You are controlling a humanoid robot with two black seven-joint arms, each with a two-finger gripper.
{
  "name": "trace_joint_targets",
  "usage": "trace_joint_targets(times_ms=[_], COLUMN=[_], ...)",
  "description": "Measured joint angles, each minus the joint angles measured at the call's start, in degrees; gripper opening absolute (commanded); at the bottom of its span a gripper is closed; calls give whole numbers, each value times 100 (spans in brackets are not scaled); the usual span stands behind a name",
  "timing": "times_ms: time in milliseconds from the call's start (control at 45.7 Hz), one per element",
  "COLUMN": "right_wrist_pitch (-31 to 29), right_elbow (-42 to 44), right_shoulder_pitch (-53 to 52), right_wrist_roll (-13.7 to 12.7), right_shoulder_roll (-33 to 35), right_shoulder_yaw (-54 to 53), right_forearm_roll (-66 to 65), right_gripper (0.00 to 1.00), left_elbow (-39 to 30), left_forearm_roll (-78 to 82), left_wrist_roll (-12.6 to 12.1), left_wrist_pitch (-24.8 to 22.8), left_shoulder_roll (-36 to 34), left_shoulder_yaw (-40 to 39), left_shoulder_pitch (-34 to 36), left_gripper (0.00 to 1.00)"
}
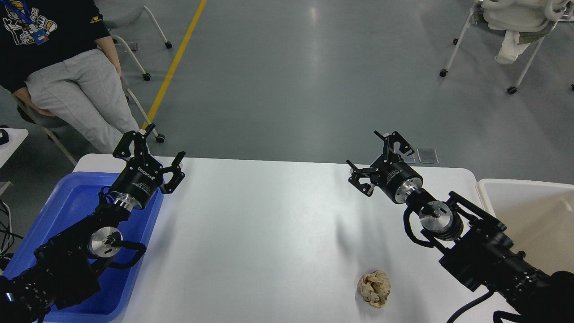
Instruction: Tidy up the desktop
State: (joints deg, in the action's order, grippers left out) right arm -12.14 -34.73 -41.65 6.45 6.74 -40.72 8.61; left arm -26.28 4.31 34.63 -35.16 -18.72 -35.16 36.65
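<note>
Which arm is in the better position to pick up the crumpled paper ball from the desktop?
The right. The paper ball lies on the right side of the desktop, close beside the right arm, whose right gripper is open and empty. The left gripper hovers far away, near the blue tray.

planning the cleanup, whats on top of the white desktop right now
One crumpled paper ball lies on the desktop. The right arm covers its near right corner, so that spot is unseen.

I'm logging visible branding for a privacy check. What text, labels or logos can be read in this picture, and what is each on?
White lettering on the left pincer's black body: too small and tilted to read.
Graphic print on the seated person's black shirt: no legible words.
Blue badge on the lanyard: too small to read.
White lettering on the right pincer's black body: too small to read.
Desktop: no text visible.
</note>
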Motion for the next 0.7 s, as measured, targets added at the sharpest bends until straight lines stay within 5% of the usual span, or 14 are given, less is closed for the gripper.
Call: trace_joint_targets(times_ms=[416, 700], right_wrist_pitch=[-40, 92], right_elbow=[-128, -1384], right_shoulder_pitch=[84, 147], right_wrist_roll=[-8, -32], right_shoulder_roll=[73, 765], right_shoulder_yaw=[17, 44], right_forearm_roll=[-19, -398], right_gripper=[100, 100], left_elbow=[0, 0], left_forearm_roll=[0, 0], left_wrist_roll=[0, 0], left_wrist_pitch=[0, 0], left_shoulder_roll=[0, 0], left_shoulder_yaw=[0, 0], left_shoulder_pitch=[0, 0], left_gripper=[100, 100])
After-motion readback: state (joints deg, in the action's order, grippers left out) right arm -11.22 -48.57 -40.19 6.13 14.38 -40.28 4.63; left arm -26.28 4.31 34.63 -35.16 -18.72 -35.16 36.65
